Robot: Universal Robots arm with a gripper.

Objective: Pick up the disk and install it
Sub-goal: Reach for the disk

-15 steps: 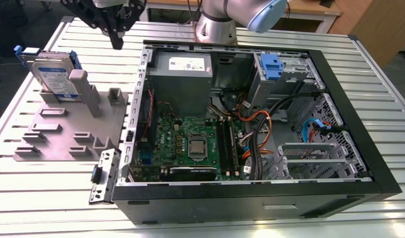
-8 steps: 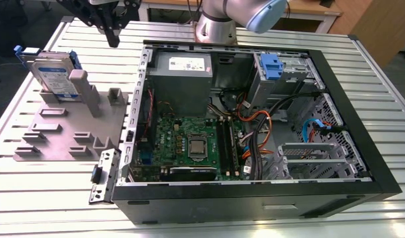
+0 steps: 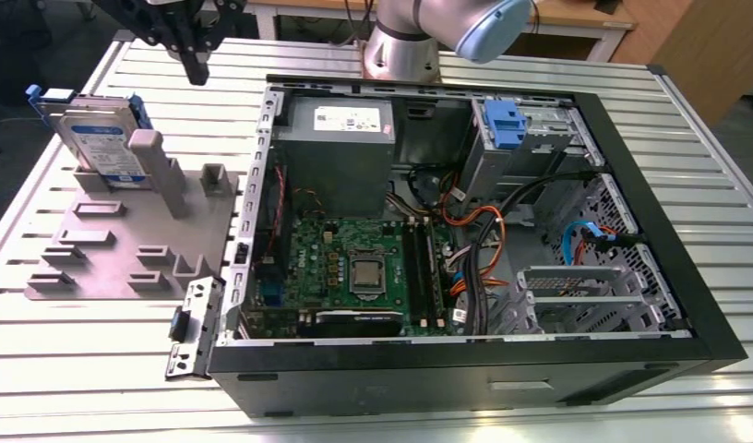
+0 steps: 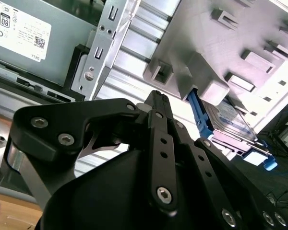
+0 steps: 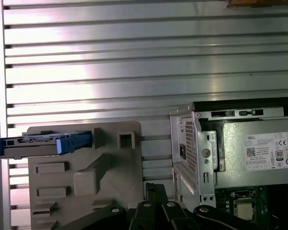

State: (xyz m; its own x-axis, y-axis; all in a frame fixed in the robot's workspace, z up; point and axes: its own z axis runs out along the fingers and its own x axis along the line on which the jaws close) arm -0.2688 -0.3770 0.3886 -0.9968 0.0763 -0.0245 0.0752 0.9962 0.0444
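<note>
The gripper [image 3: 199, 74] hangs empty above the slatted table [image 3: 56, 369], fingers pressed together. The disk [image 3: 100, 138] stands on edge at the grey fixture's [image 3: 118, 249] corner.

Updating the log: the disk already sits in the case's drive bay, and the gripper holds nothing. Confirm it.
Wrong on the place. The exterior view shows the disk standing on edge in the grey fixture beside the case, at that view's left, not in a bay. The gripper does hold nothing.
</note>
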